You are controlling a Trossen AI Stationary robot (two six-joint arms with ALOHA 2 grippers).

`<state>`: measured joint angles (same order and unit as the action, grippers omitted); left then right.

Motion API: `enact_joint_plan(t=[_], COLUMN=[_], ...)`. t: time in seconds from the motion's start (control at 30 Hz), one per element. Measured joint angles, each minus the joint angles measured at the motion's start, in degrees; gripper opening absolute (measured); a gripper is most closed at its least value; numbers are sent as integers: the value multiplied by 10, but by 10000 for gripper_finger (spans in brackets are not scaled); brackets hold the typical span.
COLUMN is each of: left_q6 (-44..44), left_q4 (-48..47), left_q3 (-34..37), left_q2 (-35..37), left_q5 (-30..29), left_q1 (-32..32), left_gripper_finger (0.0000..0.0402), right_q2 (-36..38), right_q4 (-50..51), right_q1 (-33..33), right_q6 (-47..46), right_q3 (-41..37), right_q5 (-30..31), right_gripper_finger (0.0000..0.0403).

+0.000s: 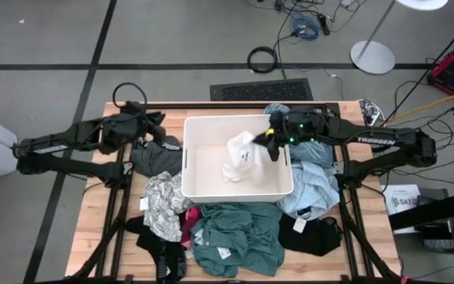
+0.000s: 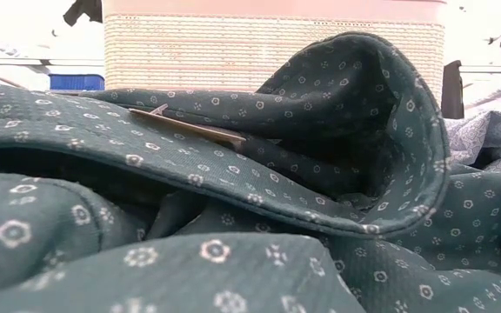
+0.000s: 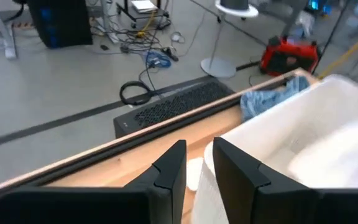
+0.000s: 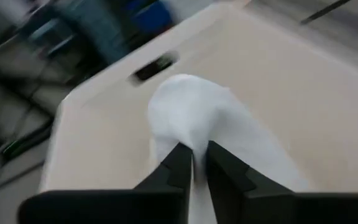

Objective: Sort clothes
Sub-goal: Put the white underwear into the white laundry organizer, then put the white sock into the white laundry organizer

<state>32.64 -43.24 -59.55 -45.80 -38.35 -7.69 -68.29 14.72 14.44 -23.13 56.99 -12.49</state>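
Clothes lie heaped across the table's lower half; a white garment hangs over the bin at centre, pinched in the right gripper's narrow jaws, apparently for dropping. Left gripper waits narrowly open, upper left.

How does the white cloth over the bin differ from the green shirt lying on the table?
The white garment is plain and pale; the green shirt is dark teal with a small flower print. The white garment hangs bunched from the right gripper over the white bin; the green shirt lies crumpled on the table, untouched. Both are soft and rumpled.
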Motion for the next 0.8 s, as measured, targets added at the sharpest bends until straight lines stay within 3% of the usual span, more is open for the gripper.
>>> enact_joint_plan(t=[0.17, 0.4, 0.53, 0.63, 0.8], left_q6=[96, 214, 241, 241, 260], left_q4=[0, -44, -50, -28, -28], left_q3=[0, 0, 0, -1, -4], left_q2=[1, -11, -49, -103, -157], left_q5=[7, 11, 68, 138, 226], left_q1=[-10, -11, -14, -29, -79], left_gripper_finger=[88, 88, 89, 97, 122], right_q2=[-8, -4, -4, -4, -3], right_q4=[27, 56, 76, 133, 242], right_q1=[22, 53, 77, 95, 110], right_q6=[23, 120, 139, 161, 201], right_q3=[0, 42, 99, 163, 258], right_q5=[-114, -115, -115, -78, 34], right_gripper_finger=[90, 176, 204, 211, 211])
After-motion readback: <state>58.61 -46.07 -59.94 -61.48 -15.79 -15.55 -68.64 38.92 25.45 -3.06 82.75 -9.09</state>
